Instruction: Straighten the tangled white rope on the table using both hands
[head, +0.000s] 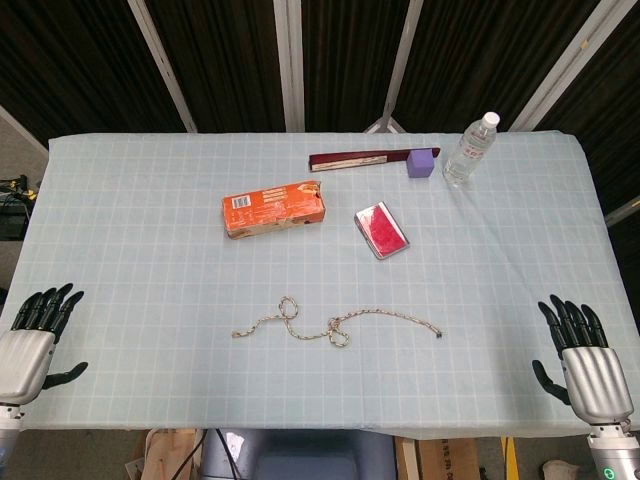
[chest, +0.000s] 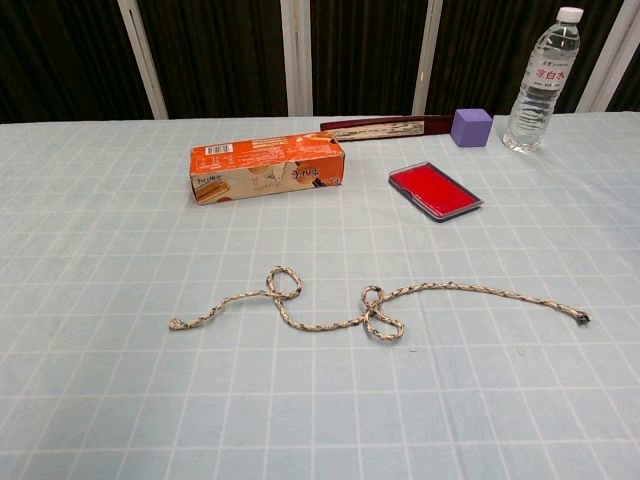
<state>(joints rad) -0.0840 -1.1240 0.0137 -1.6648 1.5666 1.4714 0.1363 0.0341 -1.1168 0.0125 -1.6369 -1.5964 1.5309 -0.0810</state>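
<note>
A wide table (head: 140, 200) covered with a pale blue-green grid-checked cloth carries everything. Near its front middle lies a speckled white cord rope (chest: 380, 305), twisted into two small loops. Farther back rest an orange rectangular cardboard box (chest: 267, 167) on its side and a flat red tin (chest: 435, 190). Along the rear stand a purple cube (chest: 471, 127), a clear plastic water bottle (chest: 540, 80) and a long dark-red strip (chest: 385, 127), possibly a folded fan.

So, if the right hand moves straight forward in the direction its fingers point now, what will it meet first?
The right hand points up along the table's right edge, and only bare tablecloth lies ahead. The rope lies well off to its left. The way looks free, though depth is uncertain.
</note>
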